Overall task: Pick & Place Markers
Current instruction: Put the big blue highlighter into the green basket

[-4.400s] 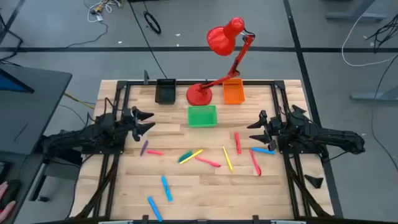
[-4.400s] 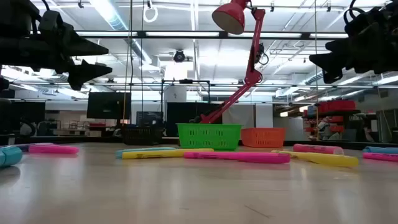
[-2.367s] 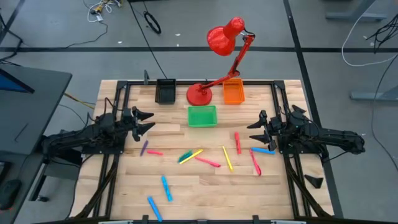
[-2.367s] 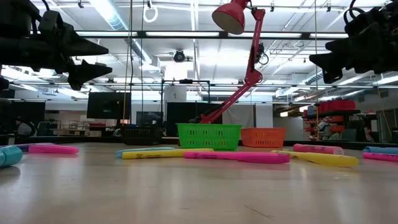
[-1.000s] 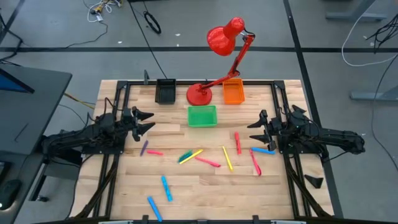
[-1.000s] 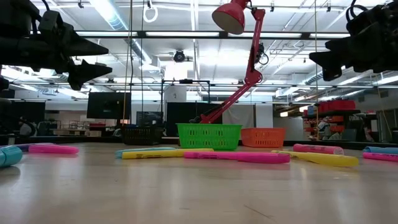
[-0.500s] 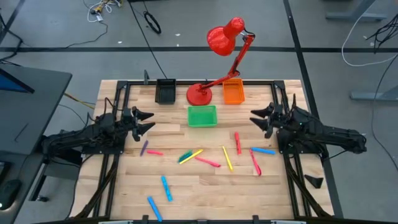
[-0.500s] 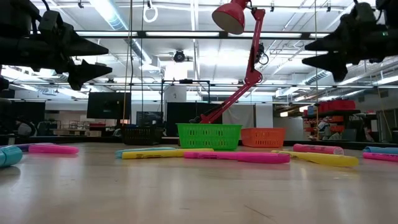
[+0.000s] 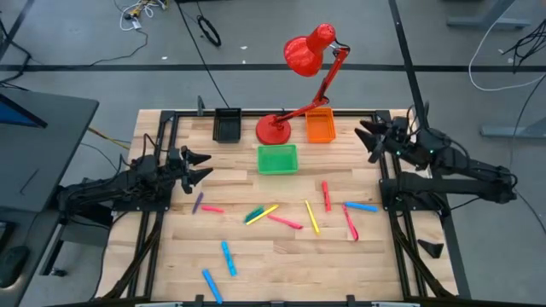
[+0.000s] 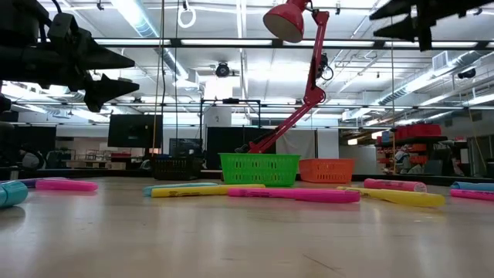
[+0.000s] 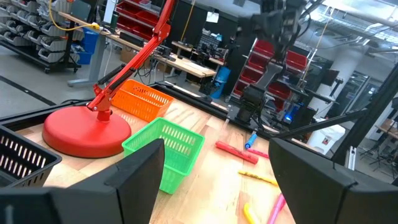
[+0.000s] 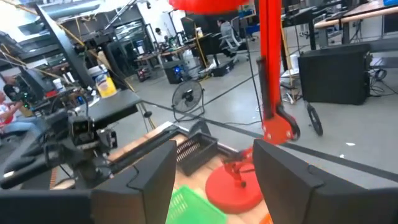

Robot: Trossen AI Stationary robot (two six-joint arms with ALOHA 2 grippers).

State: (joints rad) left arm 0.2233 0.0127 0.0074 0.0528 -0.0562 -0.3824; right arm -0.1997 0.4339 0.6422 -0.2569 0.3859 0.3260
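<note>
While nothing is held: jaws on left gripper (image 9: pixel 198 165) and right gripper (image 9: pixel 372 138) are spread.
markers (image 9: pixel 285 222): judged light, stiff, roll-prone; best pinched mid-length.

Red lamp (image 9: pixel 275 130) among black (image 9: pixel 227 124), green (image 9: pixel 277 159), orange bins (image 9: pixel 320 126).

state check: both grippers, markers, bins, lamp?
left gripper: open, empty, above the table's left side
right gripper: open, empty, raised near the orange bin
markers: loose on the table
green bin: no marker visible
black bin: no marker visible
lamp: upright
</note>
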